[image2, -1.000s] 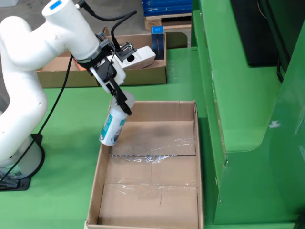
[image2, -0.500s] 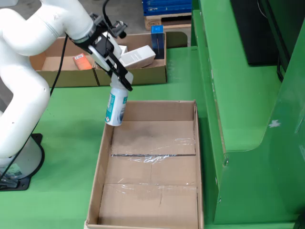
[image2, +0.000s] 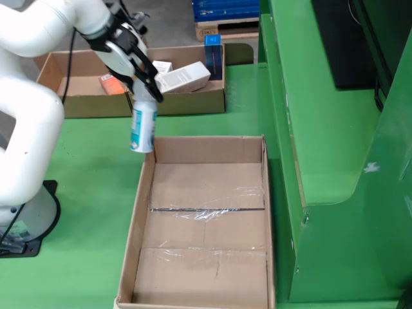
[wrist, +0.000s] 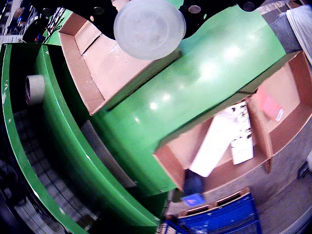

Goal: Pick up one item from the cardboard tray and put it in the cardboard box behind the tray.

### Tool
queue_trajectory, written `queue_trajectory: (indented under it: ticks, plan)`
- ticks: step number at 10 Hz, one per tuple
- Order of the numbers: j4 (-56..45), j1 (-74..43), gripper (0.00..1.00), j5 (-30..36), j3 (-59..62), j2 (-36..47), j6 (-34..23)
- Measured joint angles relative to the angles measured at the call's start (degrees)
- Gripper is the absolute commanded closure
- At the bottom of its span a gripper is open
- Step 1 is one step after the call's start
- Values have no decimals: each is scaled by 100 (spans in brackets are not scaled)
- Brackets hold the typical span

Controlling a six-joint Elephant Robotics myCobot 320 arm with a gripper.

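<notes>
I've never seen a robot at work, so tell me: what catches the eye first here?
In the still view, a white robot arm carries a white and teal bottle in its black gripper, hanging over the far-left corner of a large empty cardboard box. Behind it, a shallower cardboard tray holds small boxes, all on a bright green table.

a workshop or warehouse floor: a green painted metal table [image2: 90, 193] with a raised green housing [image2: 335, 167], bare concrete floor [image2: 174, 19], a blue pallet stack [image2: 225, 9] on wood, open cardboard boxes [image2: 206, 212], a tape roll [wrist: 34, 89], and a white robot arm [image2: 29, 96] bolted down.
</notes>
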Motion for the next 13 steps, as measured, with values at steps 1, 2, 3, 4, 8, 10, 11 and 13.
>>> queue_trajectory:
  ticks: [1, 2, 3, 4, 8, 10, 11, 13]
  plan:
    - [-220, 237, 100, -9, 8, 237, 27]
    - [-291, 475, 100, -17, 26, 387, 35]
    - [-71, 791, 100, -149, -211, 580, 114]
    - [105, 1037, 100, -193, -414, 870, 175]
    - [61, 2039, 100, -404, -1521, 1977, 368]
    - [465, 2514, 100, -518, -2075, 2549, 535]
    - [439, 2769, 100, -518, -2400, 2856, 597]
    - [298, 3182, 100, -580, -2874, 2988, 799]
